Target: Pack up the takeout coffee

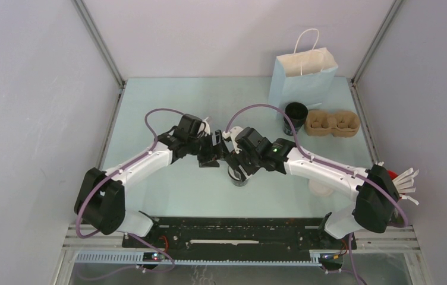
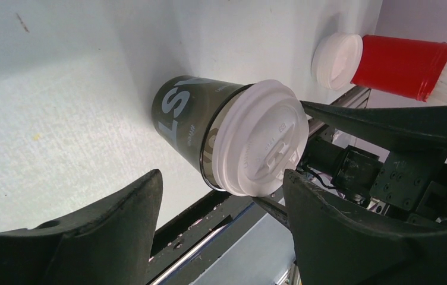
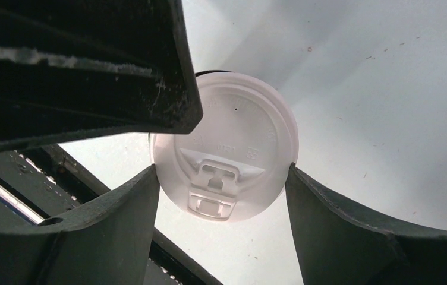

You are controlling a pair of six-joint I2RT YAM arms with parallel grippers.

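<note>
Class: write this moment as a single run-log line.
cup: lidded, upright | left gripper: open, near cup | right gripper: straddling lid, grip unclear

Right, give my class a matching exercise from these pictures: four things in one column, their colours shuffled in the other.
Things:
1. bag
2. carrier
3. lid
4. open cup

Colours:
A. white
B. black
C. light blue
D. brown

Pairs: 1-C, 2-D, 3-A, 4-B
</note>
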